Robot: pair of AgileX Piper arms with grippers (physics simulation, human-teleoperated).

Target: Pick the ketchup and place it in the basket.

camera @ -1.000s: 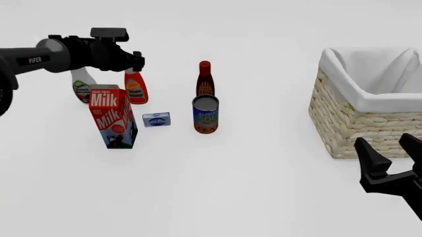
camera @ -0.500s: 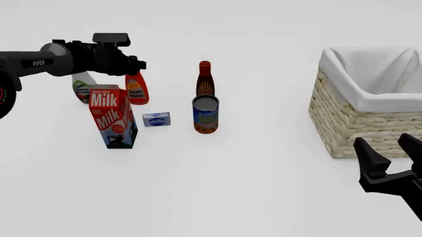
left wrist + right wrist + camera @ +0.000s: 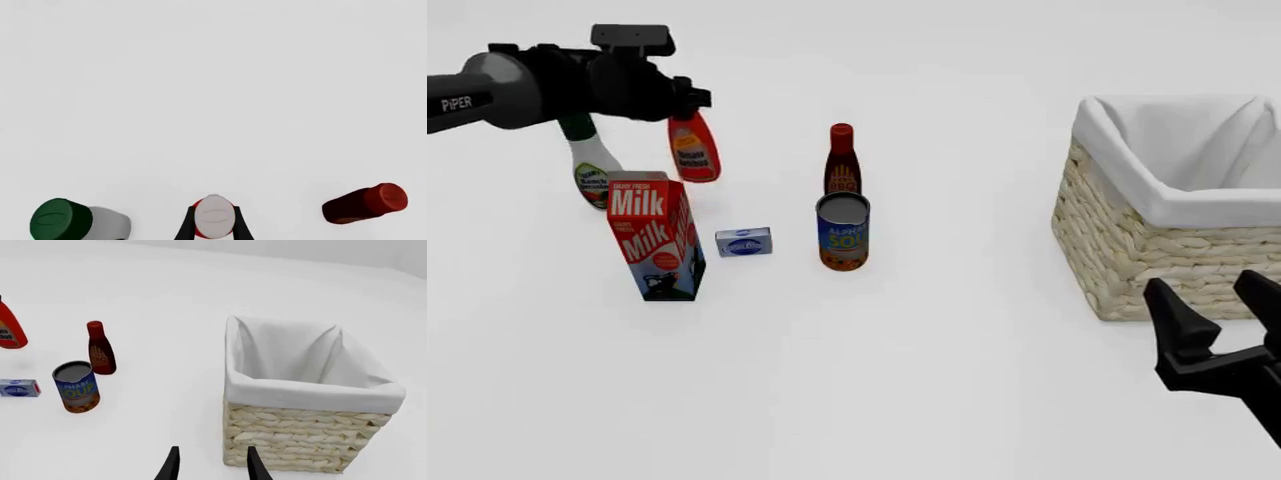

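The ketchup (image 3: 694,148), a red-orange squeeze bottle with a yellow-and-white label, hangs in the air at the back left, tilted a little. My left gripper (image 3: 683,102) is shut on its top. In the left wrist view the pale cap (image 3: 214,220) sits between the two dark fingers (image 3: 189,226). The ketchup also shows at the edge of the right wrist view (image 3: 9,332). The wicker basket (image 3: 1141,250) with its white lining stands at the right and fills much of the right wrist view (image 3: 300,440). My right gripper (image 3: 1221,320) is open and empty, in front of the basket.
A white bottle with a green cap (image 3: 590,165) stands left of the ketchup. A milk carton (image 3: 657,235) and a small blue box (image 3: 743,242) stand in front of it. A slim dark-red bottle (image 3: 842,160) and a soup can (image 3: 843,232) stand in the middle.
My left gripper has risen with the ketchup, lifting it off the table and slightly to the left. The right arm has not moved.
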